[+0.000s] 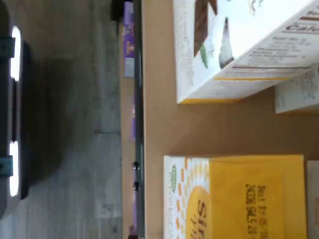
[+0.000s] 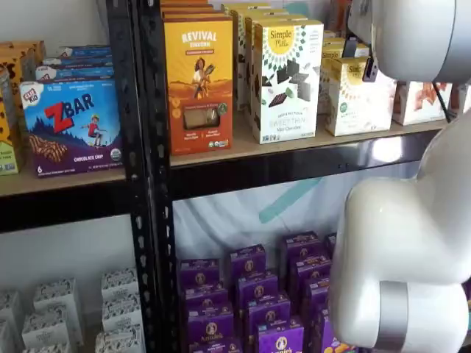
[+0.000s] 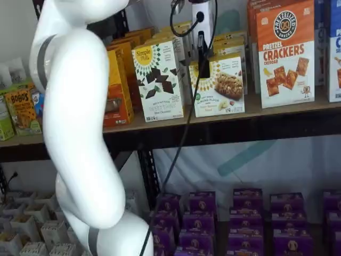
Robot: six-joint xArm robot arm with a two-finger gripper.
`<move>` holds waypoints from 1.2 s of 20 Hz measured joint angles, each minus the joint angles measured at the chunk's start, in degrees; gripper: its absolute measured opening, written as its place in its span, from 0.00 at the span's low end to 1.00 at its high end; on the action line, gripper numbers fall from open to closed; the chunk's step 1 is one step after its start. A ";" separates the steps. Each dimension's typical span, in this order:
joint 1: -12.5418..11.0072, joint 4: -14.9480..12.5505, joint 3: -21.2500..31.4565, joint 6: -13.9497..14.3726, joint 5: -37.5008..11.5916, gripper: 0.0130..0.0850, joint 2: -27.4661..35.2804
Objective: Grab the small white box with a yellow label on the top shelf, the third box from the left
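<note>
The small white box (image 3: 218,85), with a yellow sun-like label, stands on the top shelf (image 3: 213,118), to the right of a taller white carton picturing chocolate squares (image 3: 158,80). It shows in both shelf views (image 2: 358,95). My gripper (image 3: 203,72) hangs just in front of the box's upper left part. Its black fingers show no gap, and there is no box between them. The wrist view looks down on the box's yellow top (image 1: 249,196), the taller white carton (image 1: 239,45) and the tan shelf board (image 1: 159,124) with its black rail (image 1: 139,99).
An orange carton (image 2: 197,81) stands left of the taller white carton. An orange pretzel cracker carton (image 3: 285,53) stands right of the small box. Purple boxes (image 3: 245,213) fill the lower shelf. My white arm (image 3: 80,133) covers much of both shelf views (image 2: 405,243).
</note>
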 joint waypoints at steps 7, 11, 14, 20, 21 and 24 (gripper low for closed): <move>1.98 -3.64 -0.69 1.43 1.87 1.00 1.63; 2.73 -4.52 1.08 2.00 0.66 1.00 1.12; 2.84 -4.57 1.88 2.09 0.07 1.00 0.96; 2.46 -4.24 2.59 1.71 -0.76 0.83 0.71; 2.35 -4.15 2.63 1.60 -0.84 0.78 0.68; 2.18 -4.08 2.70 1.43 -0.85 0.72 0.63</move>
